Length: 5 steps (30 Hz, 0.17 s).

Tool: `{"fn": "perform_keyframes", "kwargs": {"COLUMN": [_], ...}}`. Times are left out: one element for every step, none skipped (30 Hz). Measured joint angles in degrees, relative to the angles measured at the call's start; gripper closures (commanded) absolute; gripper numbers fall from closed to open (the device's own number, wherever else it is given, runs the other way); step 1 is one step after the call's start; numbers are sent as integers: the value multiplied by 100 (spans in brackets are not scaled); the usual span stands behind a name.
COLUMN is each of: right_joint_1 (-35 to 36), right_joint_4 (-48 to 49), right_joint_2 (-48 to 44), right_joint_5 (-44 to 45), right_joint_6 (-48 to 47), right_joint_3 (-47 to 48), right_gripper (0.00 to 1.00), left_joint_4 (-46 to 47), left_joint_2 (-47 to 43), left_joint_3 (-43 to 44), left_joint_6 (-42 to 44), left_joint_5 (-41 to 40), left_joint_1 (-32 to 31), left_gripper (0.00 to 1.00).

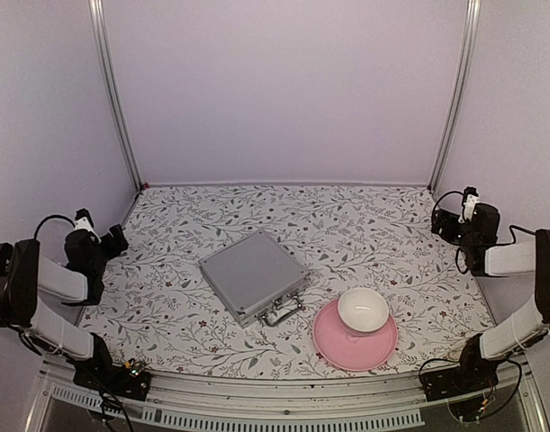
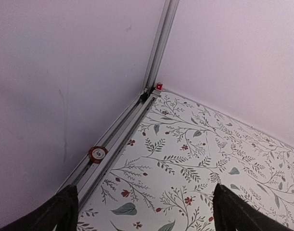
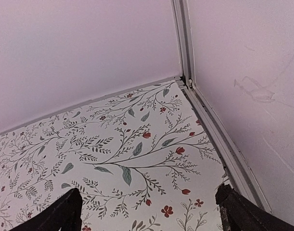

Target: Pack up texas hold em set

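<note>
Clock in the top view: 12 = far wall, 6 = my bases.

Table (image 1: 383, 225): floral cloth, walled at 9, 12 and 3.

Briefcase (image 1: 253, 274): silver, shut, flat on the lid-up side, just left of table centre. It sits turned about 45° to the table edges, corners at 12, 3, 6 and 9. The outline looks near square, so I cannot call the long axis for sure. The handle edge runs from 8 to 2. Handle (image 1: 282, 312) is folded down on the cloth and points to 5, toward the plate.

Pink plate (image 1: 333, 346): at 4 from the case, near the front edge, close to the handle but not touching.

White bowl (image 1: 363, 309): upright on the plate, toward its 12 side.

Left gripper (image 2: 144, 192): parked at 9 by the wall, above the cloth, fingers (image 2: 55, 211) wide apart, holding nothing.

Right gripper (image 3: 147, 192): parked at 3, aimed at the far-right corner, fingers (image 3: 248, 211) wide apart, holding nothing.

Red chip (image 2: 97, 153): 1 red-and-white chip lying flat on the aluminium rail (image 2: 120, 132) along the 9 wall.

Small red piece (image 2: 159, 86): in the far-left corner at 11; too small to identify.
</note>
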Motion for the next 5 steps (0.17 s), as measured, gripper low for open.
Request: {"fn": "perform_keyframes", "kwargs": {"right_joint_1": [-2, -2, -2, -2, -2], "right_joint_4": [164, 249, 345, 450, 546], "right_joint_2": [0, 0, 0, 0, 0], "right_joint_5": [28, 42, 57, 61, 70], "right_joint_6": [-22, -37, -57, -70, -81], "right_joint_3": [-127, -197, -251, -280, -286], "right_gripper": [3, 3, 3, 3, 3], "left_joint_4": [208, 369, 494, 592, 728], "left_joint_2": [74, 136, 166, 173, 173], "left_joint_3": [-28, -39, -44, -52, -72], "left_joint_6": [76, 157, 221, 278, 339], "left_joint_5": [-35, -81, -120, -179, -256], "left_joint_1": [-63, -142, -232, -313, -415], "left_gripper": [3, 3, 3, 3, 3]}}
